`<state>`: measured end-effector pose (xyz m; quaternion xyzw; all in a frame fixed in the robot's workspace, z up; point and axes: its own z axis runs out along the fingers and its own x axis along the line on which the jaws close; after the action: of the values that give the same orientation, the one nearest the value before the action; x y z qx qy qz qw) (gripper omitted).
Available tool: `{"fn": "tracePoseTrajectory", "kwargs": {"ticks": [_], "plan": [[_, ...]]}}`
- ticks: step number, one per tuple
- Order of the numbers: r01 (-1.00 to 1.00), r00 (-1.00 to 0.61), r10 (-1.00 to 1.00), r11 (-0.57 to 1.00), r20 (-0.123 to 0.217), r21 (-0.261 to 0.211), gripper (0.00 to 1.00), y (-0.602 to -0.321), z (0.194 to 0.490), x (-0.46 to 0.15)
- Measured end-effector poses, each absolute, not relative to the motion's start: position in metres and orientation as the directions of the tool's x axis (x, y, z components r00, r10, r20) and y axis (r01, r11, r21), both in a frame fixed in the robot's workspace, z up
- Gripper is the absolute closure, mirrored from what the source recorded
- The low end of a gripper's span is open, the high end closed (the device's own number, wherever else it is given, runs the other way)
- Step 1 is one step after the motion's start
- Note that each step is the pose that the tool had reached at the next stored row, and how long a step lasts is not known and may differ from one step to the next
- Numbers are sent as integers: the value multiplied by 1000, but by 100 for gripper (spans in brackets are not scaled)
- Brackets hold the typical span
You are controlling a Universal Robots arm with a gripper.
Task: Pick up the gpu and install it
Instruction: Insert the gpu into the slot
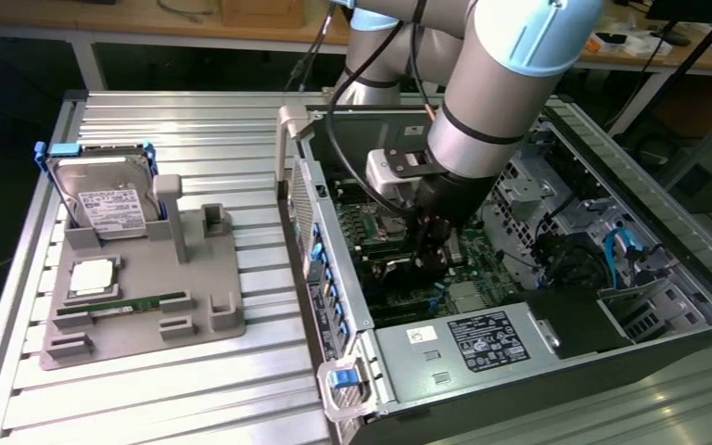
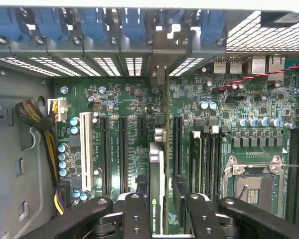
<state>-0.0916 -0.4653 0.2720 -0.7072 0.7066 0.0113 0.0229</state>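
The gpu (image 2: 157,185) appears edge-on in the wrist view, a thin green card standing upright over the motherboard (image 2: 114,99), in line with the long black expansion slots (image 2: 123,149). Its silver bracket end (image 2: 159,79) points toward the case's rear slot openings. My gripper (image 2: 162,219) is still part open around the card, with one black finger (image 2: 137,214) on each side of it. In the exterior view the gripper (image 1: 430,252) is deep inside the open computer case (image 1: 331,241), low over the motherboard, and the card is hidden behind the fingers.
Blue slot latches (image 2: 132,22) line the case's rear wall. An empty CPU socket (image 2: 251,186) and memory slots (image 2: 204,159) lie beside the card. On the exterior view's left, a grey fixture (image 1: 146,315) holds a hard drive (image 1: 107,199), a CPU (image 1: 93,276) and a memory stick (image 1: 133,303).
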Motion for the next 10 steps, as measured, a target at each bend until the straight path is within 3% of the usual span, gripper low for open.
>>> {"fn": "tracePoseTrajectory", "kwargs": {"ticks": [8, 10], "plan": [[-1000, 1, -999, 0, -49, -19, 67, -465, 278, -92], [-1000, 1, -999, 0, -49, -19, 80, -465, 279, -92]]}}
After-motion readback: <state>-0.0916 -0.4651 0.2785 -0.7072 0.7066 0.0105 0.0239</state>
